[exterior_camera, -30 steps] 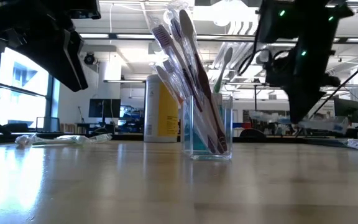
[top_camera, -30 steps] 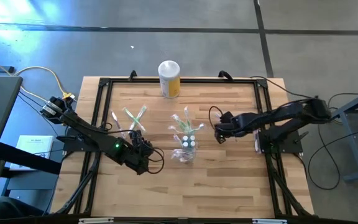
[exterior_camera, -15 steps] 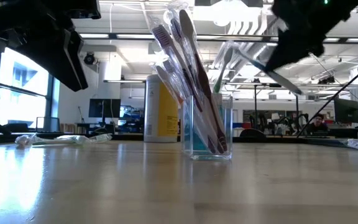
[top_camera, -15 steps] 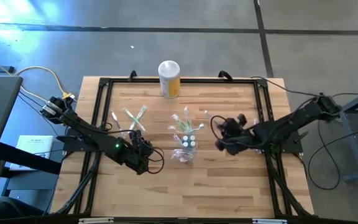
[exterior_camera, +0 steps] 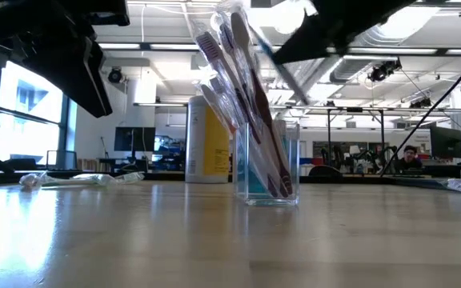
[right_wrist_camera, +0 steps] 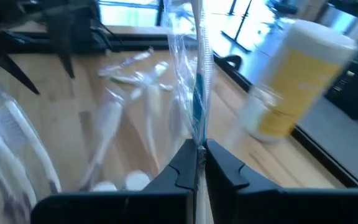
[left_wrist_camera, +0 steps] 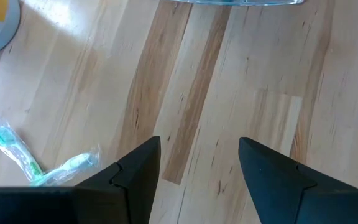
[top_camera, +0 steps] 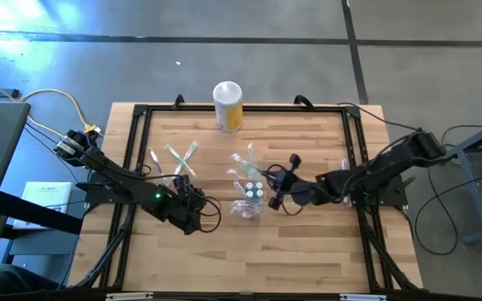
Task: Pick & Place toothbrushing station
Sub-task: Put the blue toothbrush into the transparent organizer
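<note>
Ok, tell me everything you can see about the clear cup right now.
The clear plastic cup stands upright near the middle of the wooden table, in front of the yellow canister. It is small, transparent and straight-walled, and holds several wrapped toothbrushes that lean out above its rim. The right pincer, shut on another wrapped toothbrush, is just beside it.
</note>
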You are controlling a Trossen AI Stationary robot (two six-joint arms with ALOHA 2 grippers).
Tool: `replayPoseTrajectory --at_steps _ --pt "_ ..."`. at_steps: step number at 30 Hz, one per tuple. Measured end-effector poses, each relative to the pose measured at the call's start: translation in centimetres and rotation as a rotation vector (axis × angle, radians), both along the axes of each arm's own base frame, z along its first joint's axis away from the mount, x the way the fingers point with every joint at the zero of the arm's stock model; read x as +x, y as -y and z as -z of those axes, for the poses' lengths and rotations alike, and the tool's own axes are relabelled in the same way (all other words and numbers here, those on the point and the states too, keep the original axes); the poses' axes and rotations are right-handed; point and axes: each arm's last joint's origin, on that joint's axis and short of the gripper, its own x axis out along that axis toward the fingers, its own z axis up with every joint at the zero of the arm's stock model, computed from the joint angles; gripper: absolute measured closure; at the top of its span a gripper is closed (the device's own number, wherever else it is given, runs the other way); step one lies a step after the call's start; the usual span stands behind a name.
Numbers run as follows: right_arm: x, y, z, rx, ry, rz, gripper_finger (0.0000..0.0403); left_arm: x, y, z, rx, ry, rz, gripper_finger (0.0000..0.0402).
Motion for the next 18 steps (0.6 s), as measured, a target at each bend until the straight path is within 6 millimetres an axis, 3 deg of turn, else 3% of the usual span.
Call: replayPoseTrajectory --at_steps 8,18 --pt "3.2 2.0 1.4 -0.044 0.068 -0.068 0.0398 0.0 0.0 0.0 0.0 0.0 0.0 0.0192" --pt "4.2 3.7 2.8 0.046 0.114 -0.116 0.0398 0.0 0.0 0.0 -0.009 0.003 -0.01 0.0192"
